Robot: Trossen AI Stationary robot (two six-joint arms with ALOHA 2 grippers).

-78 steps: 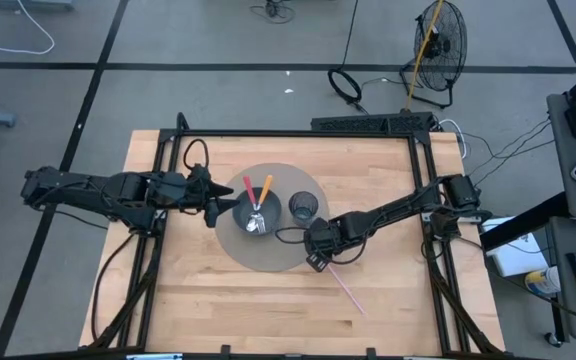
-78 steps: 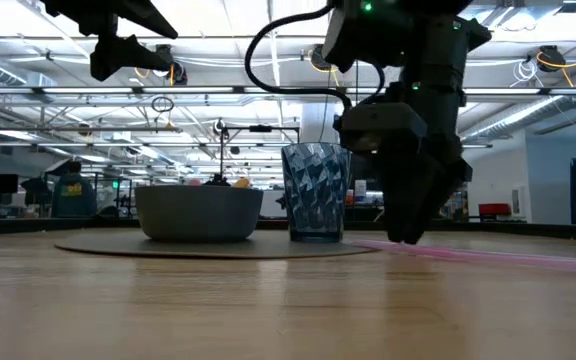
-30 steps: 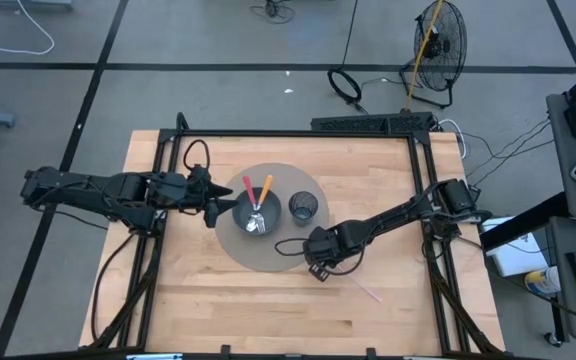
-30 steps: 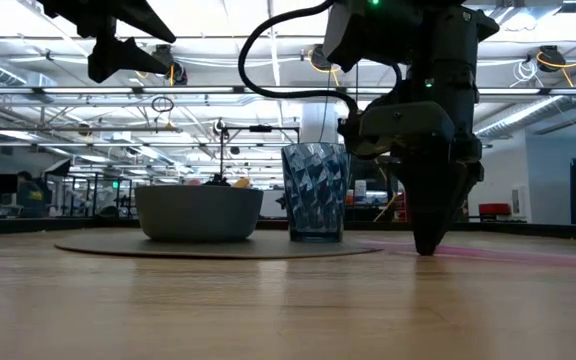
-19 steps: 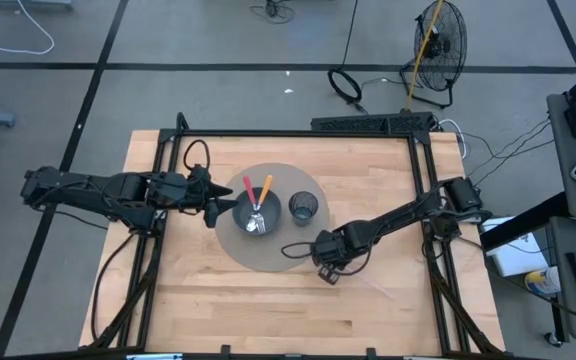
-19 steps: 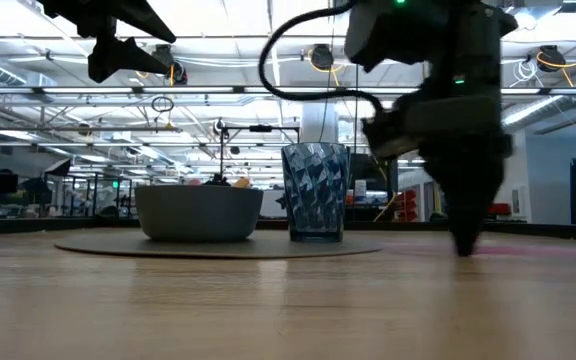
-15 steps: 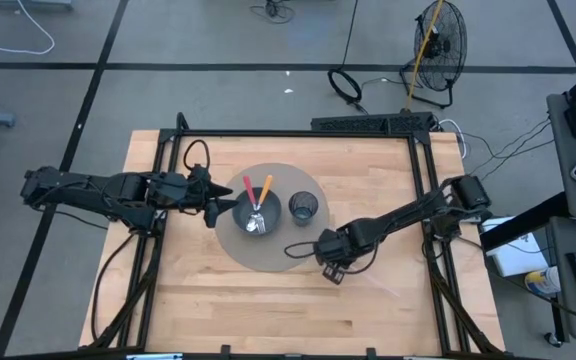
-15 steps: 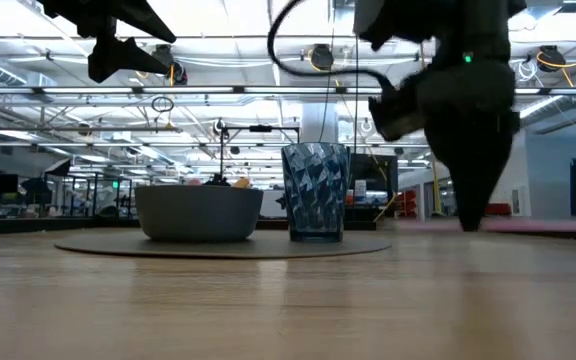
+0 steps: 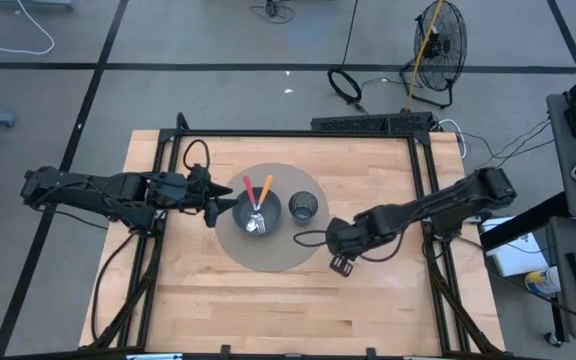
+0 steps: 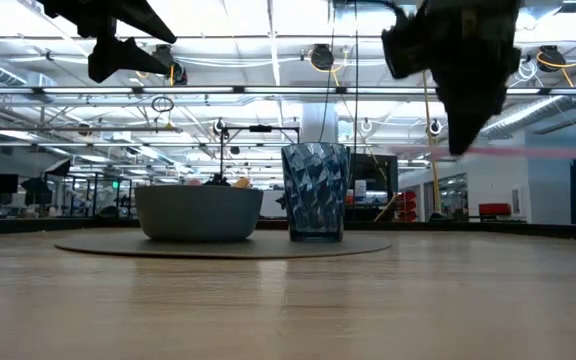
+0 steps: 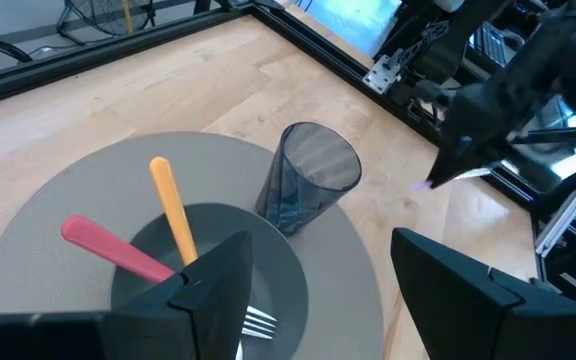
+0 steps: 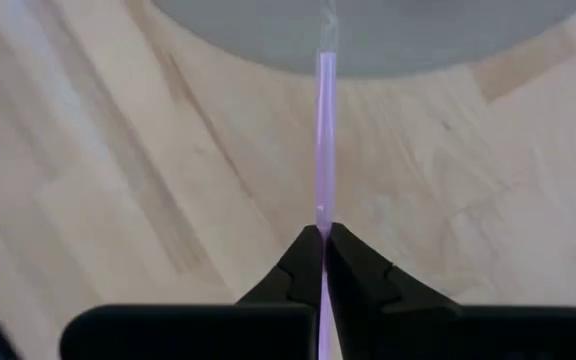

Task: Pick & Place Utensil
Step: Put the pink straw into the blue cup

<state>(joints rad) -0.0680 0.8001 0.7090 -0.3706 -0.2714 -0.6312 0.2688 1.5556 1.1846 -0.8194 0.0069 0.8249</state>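
While right gripper [image 12: 323, 238] pinches thin pink straw [image 12: 325, 130], left gripper [image 11: 318, 275] gapes, faceted tumbler [image 11: 302, 187].

Your pale wooden bench [image 9: 268, 310], framed in black rails, carries a round grey mat [image 9: 230, 245]. On the mat sits a dark grey bowl [image 9: 271, 211] holding a red-handled utensil [image 9: 249, 187] and an orange-handled utensil [image 9: 265, 187]. Just beside the bowl stands a dark translucent faceted tumbler [image 9: 304, 207]. Your left pincer [image 9: 218, 211] hangs at the mat's edge, near the bowl. Your right pincer [image 9: 342, 264] sits just off the mat's rim, below the tumbler. A black floor fan [image 9: 440, 40] stands beyond the bench.
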